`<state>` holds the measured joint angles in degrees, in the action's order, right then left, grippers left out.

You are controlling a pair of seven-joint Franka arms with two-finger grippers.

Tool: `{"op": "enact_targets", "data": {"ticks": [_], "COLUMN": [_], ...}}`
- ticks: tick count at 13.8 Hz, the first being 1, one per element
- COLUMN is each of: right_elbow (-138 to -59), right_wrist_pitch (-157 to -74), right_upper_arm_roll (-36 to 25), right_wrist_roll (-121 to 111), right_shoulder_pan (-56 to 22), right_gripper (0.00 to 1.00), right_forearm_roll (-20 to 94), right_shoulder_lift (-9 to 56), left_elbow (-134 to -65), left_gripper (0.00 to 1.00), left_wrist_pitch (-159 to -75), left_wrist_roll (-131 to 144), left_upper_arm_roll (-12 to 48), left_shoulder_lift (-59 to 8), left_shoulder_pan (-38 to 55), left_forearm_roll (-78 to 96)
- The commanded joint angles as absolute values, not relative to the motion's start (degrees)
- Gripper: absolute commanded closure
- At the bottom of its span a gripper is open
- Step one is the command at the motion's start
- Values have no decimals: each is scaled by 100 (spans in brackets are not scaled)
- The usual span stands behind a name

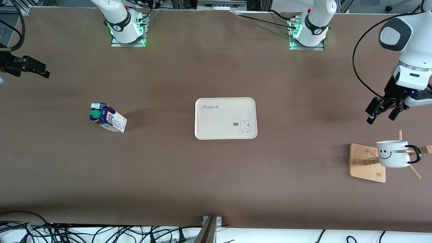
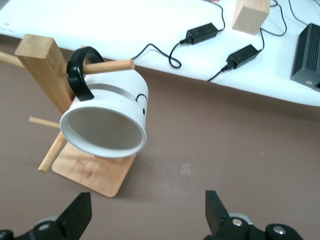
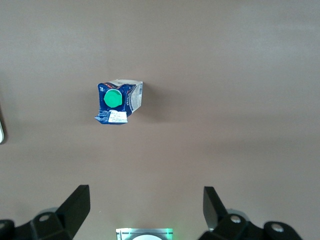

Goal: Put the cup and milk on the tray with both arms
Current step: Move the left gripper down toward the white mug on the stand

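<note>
Nearest the front camera: wooden stand (image 1: 366,163) at the left arm's end of the desk (image 1: 216,185), with the cup (image 1: 393,154) hung by its black handle on one peg, clear of the desk surface and tipped, mouth toward the left wrist camera. Roughly four o'clock from the tray (image 1: 219,123) on the front view's clock face, and well apart from it. Nothing on the tray yet (only its own Rabbit script and rabbit drawing), so neither half of the task done, by the look of things: cup to lift off the peg and carry over, milk to pick up and carry over, both to set down. Left pincer (image 1: 381,118) released, fingers spread wide, grasping nothing, up in the air over bare desk just beside the stand, at about eleven o'clock from the cup, near but not touching. Probably lined up for an approach to the cup, judging by its aim. Milk (image 1: 108,117) standing on the desk toward the right arm's end, at nine o'clock from the tray and well apart, green cap up. Right pincer (image 3: 145,195) likewise released and empty, high over the desk at about ten o'clock from the milk, well apart from it, with the carton's cap in plain sight of its wrist camera. No contact with either thing at this moment.
</note>
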<state>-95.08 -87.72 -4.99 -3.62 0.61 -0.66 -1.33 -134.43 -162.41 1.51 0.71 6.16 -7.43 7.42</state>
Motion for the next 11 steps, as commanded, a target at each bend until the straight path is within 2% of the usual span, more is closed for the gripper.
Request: {"op": "enact_targets", "data": {"ticks": [1, 7, 11], "right_elbow": [-9396, -9396, -9396], "right_wrist_pitch": [-8657, -8657, -8657], "right_upper_arm_roll": [-483, -483, -483], "right_wrist_roll": [-325, -325, -316], "right_shoulder_pan": [79, 79, 79], "right_gripper": [0, 0, 0], "right_forearm_roll": [35, 35, 35], "right_shoulder_lift": [-132, -132, -132], "left_elbow": [-13833, -13825, -13790], "left_gripper": [0, 0, 0], "left_wrist_pitch": [-17311, -18613, -19194], "left_wrist_roll": [-53, -53, -53], "left_upper_arm_roll": [105, 105, 105], "left_shoulder_lift": [449, -149, -413], "left_shoulder_pan": [-730, -703, -694], "left_forearm_roll": [870, 835, 800]}}
